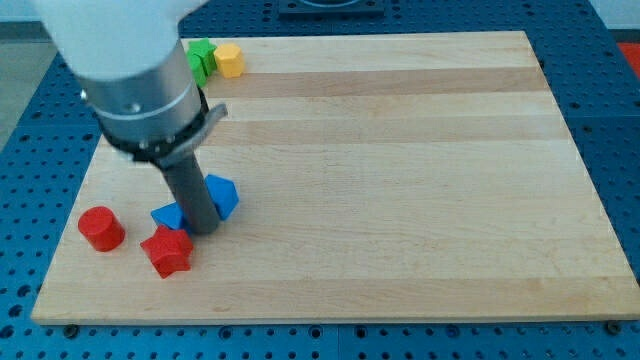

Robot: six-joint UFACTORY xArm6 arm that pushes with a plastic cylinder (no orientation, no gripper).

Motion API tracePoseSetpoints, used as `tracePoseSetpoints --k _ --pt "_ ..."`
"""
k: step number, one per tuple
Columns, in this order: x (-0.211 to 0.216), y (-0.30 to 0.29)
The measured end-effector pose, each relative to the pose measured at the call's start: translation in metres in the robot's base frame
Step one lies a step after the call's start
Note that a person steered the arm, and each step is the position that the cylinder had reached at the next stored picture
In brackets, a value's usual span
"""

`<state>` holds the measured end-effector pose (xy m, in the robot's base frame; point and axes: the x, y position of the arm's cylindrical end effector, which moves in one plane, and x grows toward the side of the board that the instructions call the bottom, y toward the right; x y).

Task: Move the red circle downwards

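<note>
The red circle (pixel 101 228), a short red cylinder, stands near the board's left edge, low in the view. My tip (pixel 204 230) is to its right, apart from it, touching down between two blue blocks: a small blue one (pixel 167 215) on its left and a larger blue one (pixel 223 195) on its right. A red star-shaped block (pixel 167 250) lies just below and left of the tip, between the tip and the red circle.
A green block (pixel 201 58) and a yellow block (pixel 230 60) sit together at the board's top left edge, partly behind the arm. The wooden board (pixel 400 170) rests on a blue perforated table.
</note>
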<state>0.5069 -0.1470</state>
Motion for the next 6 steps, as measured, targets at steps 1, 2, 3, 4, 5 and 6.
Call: tracePoseSetpoints --k 1,2,3,4,5,6 --pt "-0.04 -0.001" --pt "-0.043 0.015" --pt "-0.051 -0.029" --pt "-0.04 -0.093" --pt "-0.013 -0.1" --pt "0.005 -0.097"
